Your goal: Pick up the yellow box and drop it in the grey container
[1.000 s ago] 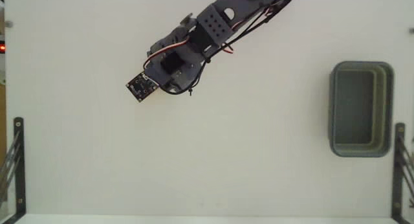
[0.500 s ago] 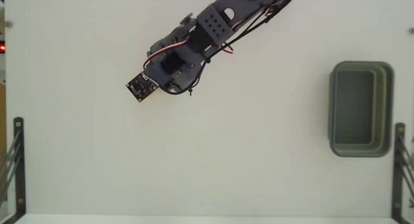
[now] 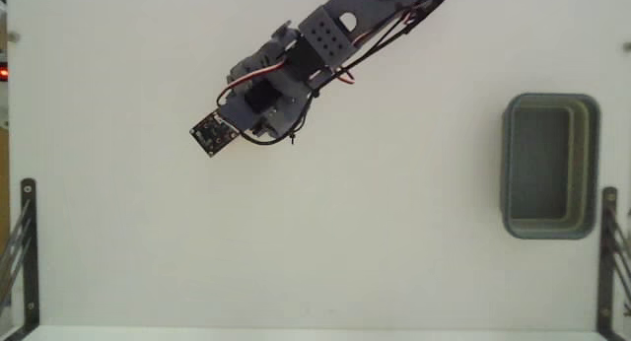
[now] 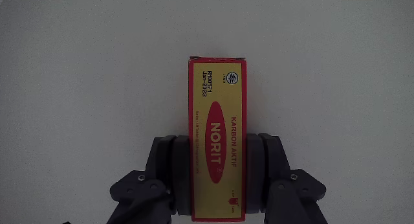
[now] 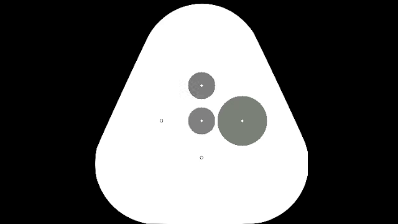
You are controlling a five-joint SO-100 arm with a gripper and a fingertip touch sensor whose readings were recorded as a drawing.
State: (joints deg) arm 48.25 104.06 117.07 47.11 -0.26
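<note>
Hand [image 4: 217, 179] grips the yellow box [image 4: 217, 130] w/ a dark, blocky matte finger [image 4: 169, 172] on each long side, per wrist view. Box is flat, elongated glossy card w/ red border and red oval on its face, sticking out fwd past the fingertips over a smooth white counter [image 3: 345, 242]. In fixed view the grey container [image 3: 549, 166], a rounded-corner plastic tub w/ thick rim, sits well apart to the right of the hand.
</note>
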